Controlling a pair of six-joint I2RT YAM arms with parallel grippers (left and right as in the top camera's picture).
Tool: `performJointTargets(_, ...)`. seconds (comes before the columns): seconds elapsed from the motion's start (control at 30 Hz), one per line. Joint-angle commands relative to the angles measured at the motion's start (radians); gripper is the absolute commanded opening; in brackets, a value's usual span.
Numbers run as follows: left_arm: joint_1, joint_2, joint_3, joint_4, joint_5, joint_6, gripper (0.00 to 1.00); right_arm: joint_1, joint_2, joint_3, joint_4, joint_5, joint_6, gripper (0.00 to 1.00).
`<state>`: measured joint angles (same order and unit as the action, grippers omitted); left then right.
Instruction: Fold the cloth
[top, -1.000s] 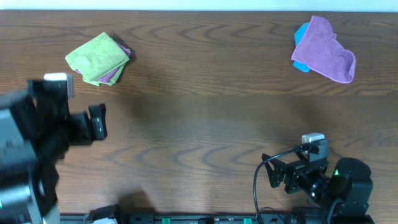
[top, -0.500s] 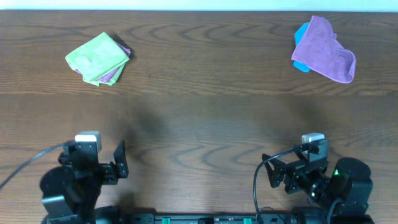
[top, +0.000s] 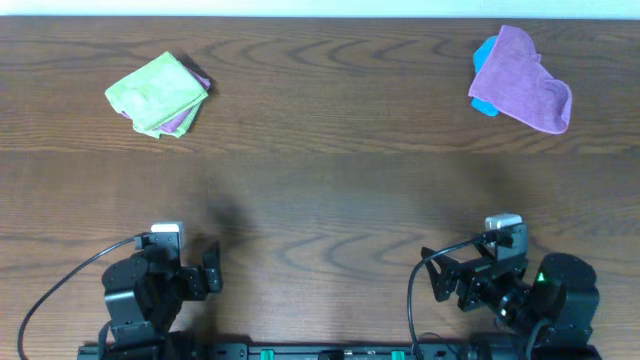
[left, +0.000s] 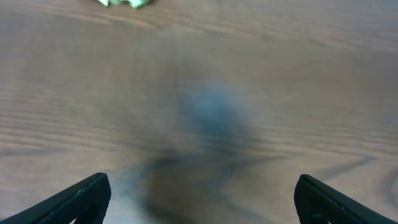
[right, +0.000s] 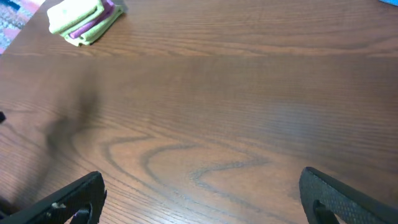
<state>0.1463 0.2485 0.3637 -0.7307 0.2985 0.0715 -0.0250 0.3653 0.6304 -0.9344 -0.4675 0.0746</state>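
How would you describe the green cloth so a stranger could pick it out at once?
On the wooden table, look to the far left corner. The cloth lies there folded, lime-green, purple peeking out beneath it. The far-right purple cloth over a blue cloth shows no green.

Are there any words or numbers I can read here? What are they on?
None can be read. The green cloth, the purple cloth, the blue cloth and the wooden table show no writing. The white block on the left arm and the white block on the right arm look blank.
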Motion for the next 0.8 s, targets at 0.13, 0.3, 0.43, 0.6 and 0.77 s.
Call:
performJointTargets(0.13, -0.005, -0.053, -0.052, 0.006, 0.039, 0.025, 0.95, -0.009, -0.003, -0.002, -0.001, -0.003, 0.006, 0.99)
performJointTargets(0.3, -0.005, -0.140, -0.077, -0.011, 0.033, 0.065, 0.95, -0.009, -0.003, -0.002, -0.001, -0.003, 0.006, 0.99)
performJointTargets(0.43, -0.005, -0.187, -0.108, -0.016, 0.032, 0.072, 0.96, -0.009, -0.003, -0.002, -0.001, -0.003, 0.006, 0.99)
performJointTargets(0.6, -0.006, -0.228, -0.156, -0.025, 0.036, 0.072, 0.95, -0.009, -0.003, -0.002, -0.001, -0.003, 0.006, 0.99)
performJointTargets(0.77, -0.037, -0.245, -0.190, -0.025, 0.027, 0.089, 0.95, -0.009, -0.003, -0.002, -0.001, -0.003, 0.006, 0.99)
